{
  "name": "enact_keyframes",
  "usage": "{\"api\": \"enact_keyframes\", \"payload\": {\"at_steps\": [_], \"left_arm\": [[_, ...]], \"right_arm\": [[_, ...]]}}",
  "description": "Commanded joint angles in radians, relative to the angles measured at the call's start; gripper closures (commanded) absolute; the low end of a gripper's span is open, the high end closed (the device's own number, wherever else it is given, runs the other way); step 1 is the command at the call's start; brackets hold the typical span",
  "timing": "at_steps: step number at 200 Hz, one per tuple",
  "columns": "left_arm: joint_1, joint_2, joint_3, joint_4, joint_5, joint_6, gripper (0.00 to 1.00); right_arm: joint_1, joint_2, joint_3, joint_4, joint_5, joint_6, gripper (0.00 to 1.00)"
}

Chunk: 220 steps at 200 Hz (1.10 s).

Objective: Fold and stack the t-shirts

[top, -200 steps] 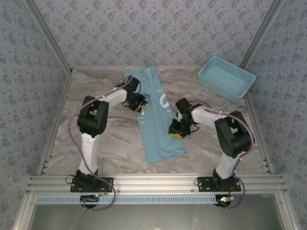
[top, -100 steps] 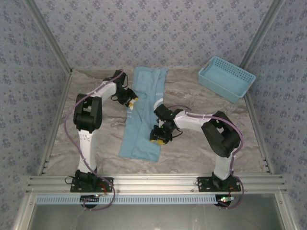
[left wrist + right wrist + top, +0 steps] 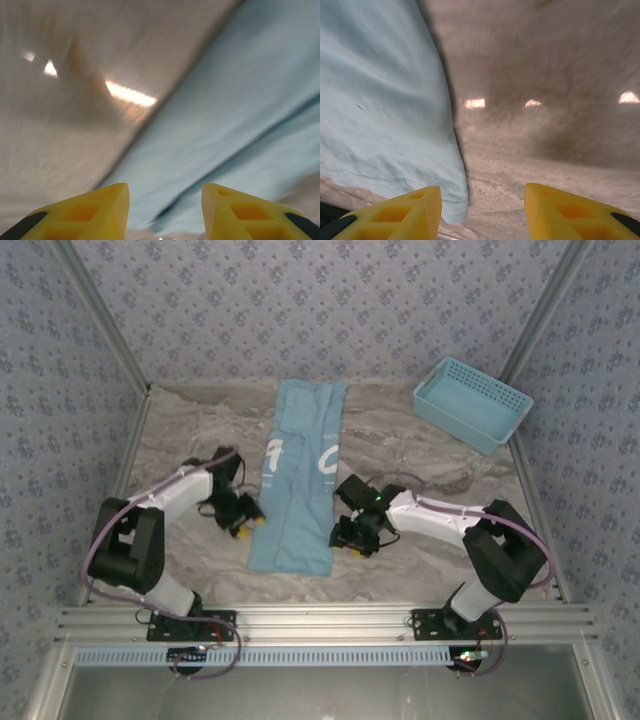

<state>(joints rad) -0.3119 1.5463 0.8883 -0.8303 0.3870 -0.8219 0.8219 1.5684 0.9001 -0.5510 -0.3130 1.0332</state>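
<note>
In the top view, the t-shirt (image 3: 298, 480) lay as a long, narrow folded strip at the centre of the frame. It ran from the far edge of the table (image 3: 420, 455) toward the lower centre, with white lettering visible at mid-length. The left gripper (image 3: 243, 522) sat just beside the strip's lower left edge, jaws apart and holding nothing. The right gripper (image 3: 350, 538) sat just beside the lower right edge, jaws likewise apart and empty. In the left wrist view, the yellow fingers (image 3: 95, 210) stood at the bottom edge with a clear gap between them, and blue fabric lay across the right half beyond them. In the right wrist view, the shirt's hemmed corner ended at lower left, just right of the left-hand finger's tip. The basket (image 3: 472, 403) stood at upper right, well apart from the shirt.
</note>
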Motion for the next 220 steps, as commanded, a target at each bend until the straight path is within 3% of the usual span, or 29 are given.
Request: {"api": "enact_keyframes", "payload": {"at_steps": [1,50,153,220], "left_arm": [[-0.045,-0.069,-0.097,-0.028,0.09,0.026,0.57],[-0.062,-0.104,-0.17,-0.101,0.019,0.055,0.58],[-0.09,-0.064,-0.18,0.069,0.051,0.004,0.64],[-0.154,-0.039,-0.168,0.063,0.059,-0.01,0.92]], "right_arm": [[0.049,0.032,0.015,0.035,-0.009,0.123,0.5],[0.107,0.074,-0.034,0.145,0.014,0.272,0.49],[0.153,0.089,-0.031,0.16,-0.02,0.36,0.53],[0.163,0.085,0.017,0.069,-0.028,0.331,0.54]]}}
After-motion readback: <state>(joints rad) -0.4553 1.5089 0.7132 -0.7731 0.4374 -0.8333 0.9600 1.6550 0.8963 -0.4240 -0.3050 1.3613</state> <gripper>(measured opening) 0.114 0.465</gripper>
